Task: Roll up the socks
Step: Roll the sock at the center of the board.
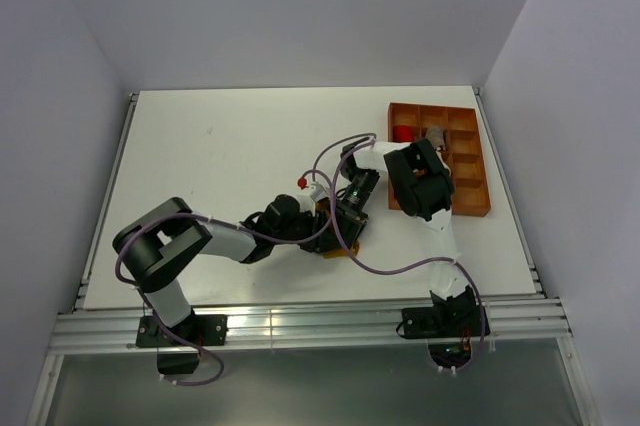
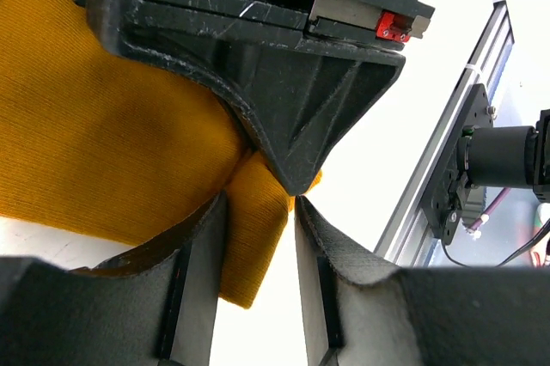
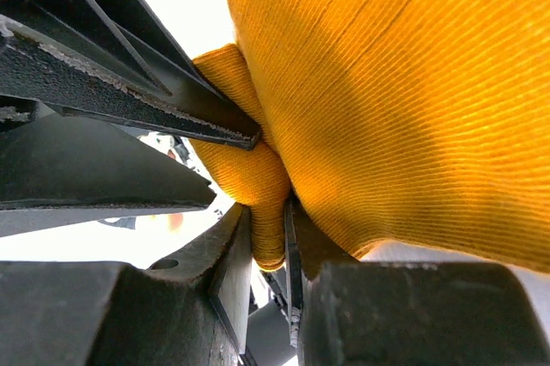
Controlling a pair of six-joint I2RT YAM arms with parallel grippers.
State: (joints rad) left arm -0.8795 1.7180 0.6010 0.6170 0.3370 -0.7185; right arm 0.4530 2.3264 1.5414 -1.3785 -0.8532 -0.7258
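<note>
One pinch on orange sock (image 2: pixel 103 143): right hand (image 3: pixel 268 222) clamped on a fold, left hand part open at the sock. Judged mid-roll; next, turn fold over itself without slip.

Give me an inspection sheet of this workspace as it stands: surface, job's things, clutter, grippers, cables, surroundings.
Surface: white table.
Job's things: mustard sock mid-table beneath both grippers, one fold pinched up; no other sock seen.
Clutter: compartment tray at the back right, holding a red item and a grey item.
Grippers: left gripper part open at the mustard sock and right gripper shut on it, close together and facing each other.
Cables: purple cables loop from both arms over the table.
Surroundings: white walls; metal rail along the near edge.
</note>
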